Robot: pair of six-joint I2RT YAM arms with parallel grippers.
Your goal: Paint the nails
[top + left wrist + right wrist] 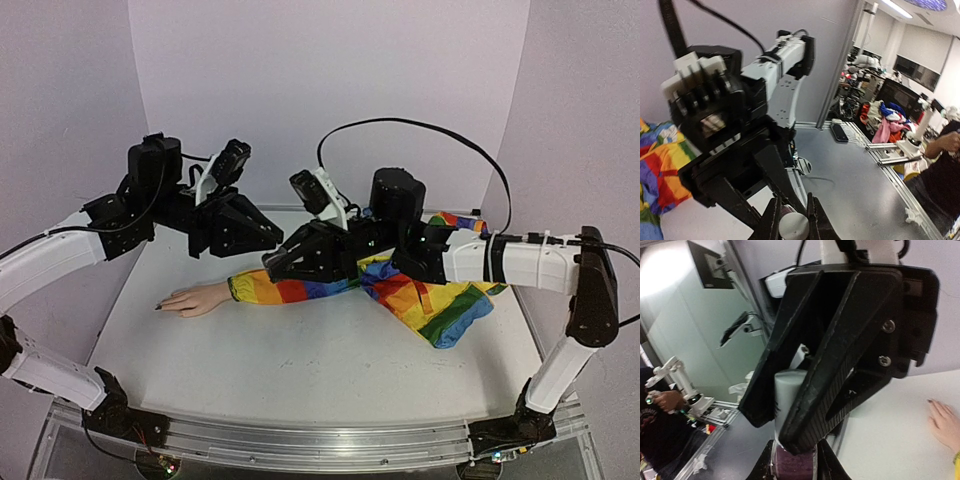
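I list left gripper (792, 222) clamped on pale grey cylindrical cap (788, 390), right gripper (795, 467) clamped on purple bottle (792, 459), dark-tipped mannequin nails (929, 401) apart

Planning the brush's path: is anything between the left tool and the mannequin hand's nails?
Nothing visible. The left tool grips the cap of the bottle in the right tool; only bare table lies before the nails.

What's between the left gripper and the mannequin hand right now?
Only bare table between the left gripper and the mannequin hand; the right wrist view shows it.
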